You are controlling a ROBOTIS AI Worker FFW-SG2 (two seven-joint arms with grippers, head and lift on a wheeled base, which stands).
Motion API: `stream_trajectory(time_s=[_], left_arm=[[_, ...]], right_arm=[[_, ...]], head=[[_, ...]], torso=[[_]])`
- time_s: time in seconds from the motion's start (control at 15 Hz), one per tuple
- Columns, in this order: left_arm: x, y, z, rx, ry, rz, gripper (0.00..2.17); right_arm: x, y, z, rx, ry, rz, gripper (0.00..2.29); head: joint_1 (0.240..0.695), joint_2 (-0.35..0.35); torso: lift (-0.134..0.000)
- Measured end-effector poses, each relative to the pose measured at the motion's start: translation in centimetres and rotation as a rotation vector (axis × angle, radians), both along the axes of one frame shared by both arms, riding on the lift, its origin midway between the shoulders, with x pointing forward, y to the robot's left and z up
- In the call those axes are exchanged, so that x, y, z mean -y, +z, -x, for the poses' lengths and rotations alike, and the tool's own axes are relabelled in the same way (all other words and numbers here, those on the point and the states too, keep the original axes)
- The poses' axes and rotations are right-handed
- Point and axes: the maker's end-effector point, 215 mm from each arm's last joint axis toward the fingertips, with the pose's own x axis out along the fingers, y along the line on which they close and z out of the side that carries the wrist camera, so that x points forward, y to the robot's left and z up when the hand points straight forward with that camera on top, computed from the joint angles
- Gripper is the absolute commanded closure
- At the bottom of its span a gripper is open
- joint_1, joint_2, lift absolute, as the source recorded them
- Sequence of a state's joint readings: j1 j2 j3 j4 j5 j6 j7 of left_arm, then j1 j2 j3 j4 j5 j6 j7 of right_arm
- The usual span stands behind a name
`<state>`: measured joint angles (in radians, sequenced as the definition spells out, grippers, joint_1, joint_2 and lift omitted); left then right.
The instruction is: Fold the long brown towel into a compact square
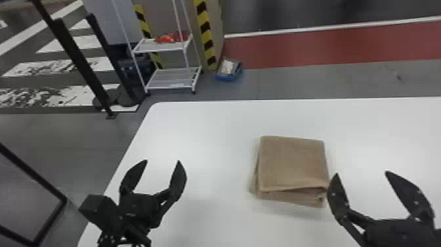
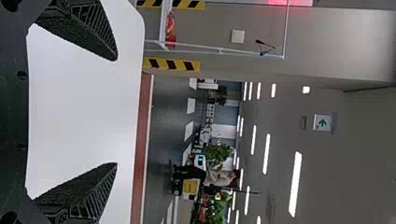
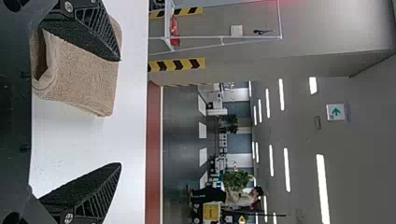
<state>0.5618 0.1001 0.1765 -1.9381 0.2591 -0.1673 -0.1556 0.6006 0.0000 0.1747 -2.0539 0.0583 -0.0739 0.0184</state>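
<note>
Towel (image 1: 292, 161), one, brown, of soft-looking, finely napped cloth, is lying flat on the white table (image 1: 197, 138), toward four o'clock from the centre of the head view. It is forming a compact, nearly square, layered packet, its upper face appearing mostly smooth and its twelve o'clock edge running nearly straight. Along the six o'clock side the stacked layers are showing, a narrow dark gap opening between them toward five o'clock, while a lower layer is peeking out slightly at eight o'clock.
</note>
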Motion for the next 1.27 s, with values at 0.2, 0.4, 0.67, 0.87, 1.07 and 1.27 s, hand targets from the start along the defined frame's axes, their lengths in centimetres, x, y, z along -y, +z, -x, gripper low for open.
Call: stream_trajectory(time_s=[0.2,0.4,0.67,0.87,1.07,1.27], left_arm=[[-0.2,0.2,-0.2,0.008,0.007,0.0,0.07],[-0.3,0.9,-0.2,0.031,0.011,-0.003,0.07],[-0.3,1.3,-0.2,0.044,0.011,-0.003,0.07],[-0.4,1.3,-0.2,0.045,0.013,-0.003,0.07],[-0.4,1.1,-0.4,0.043,0.014,-0.002,0.07],[-0.4,0.9,-0.5,0.041,0.014,-0.001,0.07]], right_arm=[[-0.3,0.1,-0.1,0.002,0.005,0.002,0.08],[-0.5,0.1,-0.1,0.003,0.007,0.012,0.08],[-0.4,-0.2,-0.1,0.001,0.003,0.024,0.09],[-0.5,-0.3,-0.3,0.0,0.004,0.026,0.09],[-0.5,-0.5,-0.3,-0.002,0.005,0.026,0.09],[-0.6,-0.5,-0.4,-0.002,0.006,0.027,0.09]], head=[[0.695,0.256],[0.695,0.259],[0.695,0.258],[0.695,0.259],[0.695,0.26],[0.695,0.259]], torso=[[-0.116],[-0.116],[-0.116],[-0.116],[-0.116],[-0.116]])
